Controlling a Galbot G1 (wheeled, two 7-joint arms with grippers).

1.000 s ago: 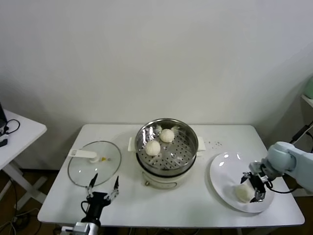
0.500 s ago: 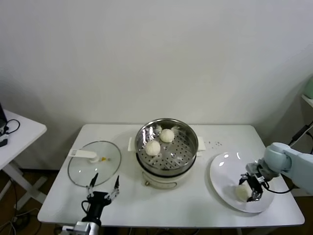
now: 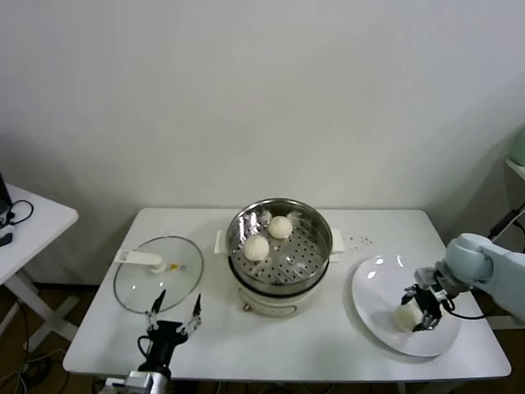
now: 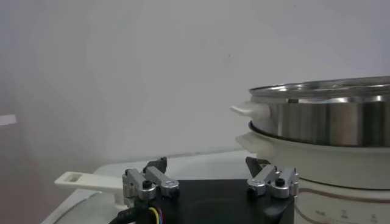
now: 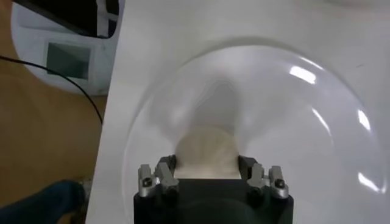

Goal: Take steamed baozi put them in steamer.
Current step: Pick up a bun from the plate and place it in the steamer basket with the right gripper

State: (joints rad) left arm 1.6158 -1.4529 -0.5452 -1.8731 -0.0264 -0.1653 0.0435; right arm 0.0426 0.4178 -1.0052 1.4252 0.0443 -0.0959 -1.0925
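The steamer (image 3: 321, 226) stands mid-table with two steamed baozi (image 3: 257, 247) (image 3: 280, 227) on its perforated bottom. A third baozi (image 3: 404, 318) is at the white plate (image 3: 376, 283) on the right, and my right gripper (image 3: 418, 311) is shut on it. The right wrist view shows that bun (image 5: 206, 148) pinched between both fingers of the right gripper (image 5: 206, 164), just over the plate (image 5: 286, 122). My left gripper (image 3: 174, 315) waits open near the table's front left, holding nothing. In the left wrist view, the left gripper (image 4: 207, 171) faces the room's wall, with the steamer off to the right.
A flat glass lid (image 3: 146, 287) with a white handle lies left of the steamer, just behind the left gripper. The white table (image 3: 328, 336) ends close to the plate's right side. A second white table (image 3: 33, 222) stands at far left.
The right gripper's fingers have closed from open onto the bun on the plate. Bun and gripper have shifted slightly toward the plate's middle. The left arm has not moved.
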